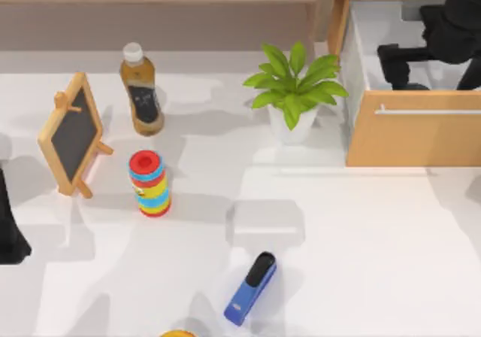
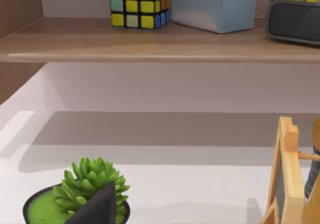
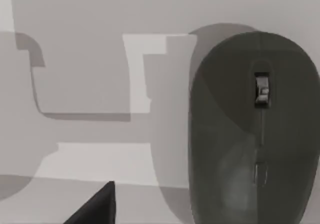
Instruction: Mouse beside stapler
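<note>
My right arm (image 1: 451, 28) reaches at the table's far right; my left arm (image 1: 11, 224) sits parked at the left edge.

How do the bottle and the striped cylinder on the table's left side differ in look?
The bottle is amber with a white cap and a dark label; the striped cylinder is banded red, blue and yellow with a red top. The bottle narrows to a neck and looks taller; the cylinder keeps one width. Both stand upright on the white table.
</note>
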Controlling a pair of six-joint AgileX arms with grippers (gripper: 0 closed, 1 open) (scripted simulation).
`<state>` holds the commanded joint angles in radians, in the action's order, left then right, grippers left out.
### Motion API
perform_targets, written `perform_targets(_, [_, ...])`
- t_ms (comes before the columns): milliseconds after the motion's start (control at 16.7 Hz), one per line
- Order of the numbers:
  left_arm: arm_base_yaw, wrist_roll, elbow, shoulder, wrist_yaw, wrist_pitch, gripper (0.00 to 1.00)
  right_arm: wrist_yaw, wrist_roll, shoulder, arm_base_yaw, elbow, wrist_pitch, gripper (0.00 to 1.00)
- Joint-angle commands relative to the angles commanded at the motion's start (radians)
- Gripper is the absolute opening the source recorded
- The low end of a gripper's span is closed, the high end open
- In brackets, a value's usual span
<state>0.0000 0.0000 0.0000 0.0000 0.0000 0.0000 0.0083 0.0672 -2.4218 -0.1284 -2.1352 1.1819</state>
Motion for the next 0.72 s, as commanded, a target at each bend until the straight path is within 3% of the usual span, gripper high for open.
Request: perform_targets(720, [0.0,0.0,0.0,0.0,0.0,0.0,1.0,0.001,0.0,-0.012,-0.003,0.046,-0.064,1.0])
